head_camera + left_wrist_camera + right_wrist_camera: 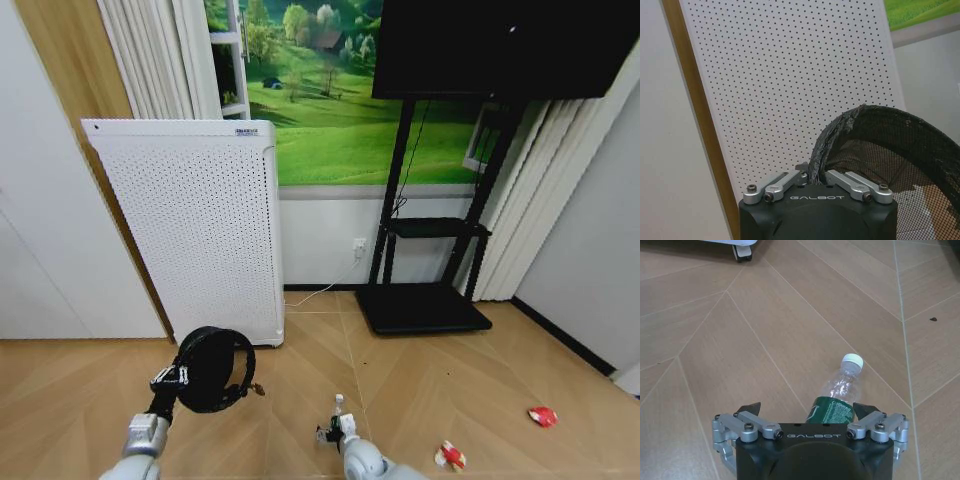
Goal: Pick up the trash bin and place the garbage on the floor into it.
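the trash bin (214,368) is held off the floor (420,370) by its rim, clamped in the closed left gripper (172,378) just in front of the white perforated appliance (190,220). its mesh wall is seen close up in the left wrist view (880,150). the right gripper (809,411) is held low with its jaws spread wide on either side of the clear bottle with a green label (837,392), which lies on the parquet. two red-and-white wrappers (451,456) (542,416) are found on the floor to the right, well apart from the bin
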Motion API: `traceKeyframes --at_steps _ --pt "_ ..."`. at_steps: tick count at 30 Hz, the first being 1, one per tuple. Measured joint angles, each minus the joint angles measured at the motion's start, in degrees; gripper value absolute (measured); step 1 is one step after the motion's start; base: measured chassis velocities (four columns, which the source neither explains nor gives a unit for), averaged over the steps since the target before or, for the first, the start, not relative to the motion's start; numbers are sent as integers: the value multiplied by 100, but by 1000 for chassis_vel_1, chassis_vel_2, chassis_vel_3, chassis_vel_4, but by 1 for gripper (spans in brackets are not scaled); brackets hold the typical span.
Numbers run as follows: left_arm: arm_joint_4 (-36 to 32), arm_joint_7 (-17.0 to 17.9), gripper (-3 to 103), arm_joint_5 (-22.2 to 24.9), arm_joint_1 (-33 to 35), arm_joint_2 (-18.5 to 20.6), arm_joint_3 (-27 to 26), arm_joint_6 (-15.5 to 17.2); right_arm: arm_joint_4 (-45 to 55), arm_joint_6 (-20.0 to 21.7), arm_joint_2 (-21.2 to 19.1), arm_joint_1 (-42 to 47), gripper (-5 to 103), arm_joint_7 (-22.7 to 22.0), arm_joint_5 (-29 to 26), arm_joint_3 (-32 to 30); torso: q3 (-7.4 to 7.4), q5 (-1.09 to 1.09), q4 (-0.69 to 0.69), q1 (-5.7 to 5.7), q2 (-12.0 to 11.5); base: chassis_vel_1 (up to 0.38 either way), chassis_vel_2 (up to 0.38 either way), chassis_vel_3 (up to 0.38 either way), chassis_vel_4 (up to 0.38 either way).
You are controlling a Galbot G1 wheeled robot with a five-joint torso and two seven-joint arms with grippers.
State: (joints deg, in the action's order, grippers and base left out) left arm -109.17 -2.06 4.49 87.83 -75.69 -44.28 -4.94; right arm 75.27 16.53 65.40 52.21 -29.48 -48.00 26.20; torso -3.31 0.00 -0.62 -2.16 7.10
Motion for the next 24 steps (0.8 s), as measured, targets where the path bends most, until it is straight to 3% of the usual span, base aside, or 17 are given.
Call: traceKeyframes --at_steps 15,18,20,24 --pt "121 0 5 -40 -104 46 202 -9 -492 198 197 -92 100 -82 76 -122 0 1 0 0 0 0 0 0 0" --pt "146 0 5 -55 -119 47 226 -14 -539 223 223 -93 96 -39 83 -134 0 0 0 0 0 0 0 0 0" --pt "183 1 5 -80 -136 35 270 -24 -614 261 268 -94 80 11 107 -157 0 0 -2 0 0 0 0 0 0" --pt "222 1 5 -120 -146 4 300 -43 -644 265 295 -88 70 26 140 -187 0 0 0 0 0 0 0 0 0"
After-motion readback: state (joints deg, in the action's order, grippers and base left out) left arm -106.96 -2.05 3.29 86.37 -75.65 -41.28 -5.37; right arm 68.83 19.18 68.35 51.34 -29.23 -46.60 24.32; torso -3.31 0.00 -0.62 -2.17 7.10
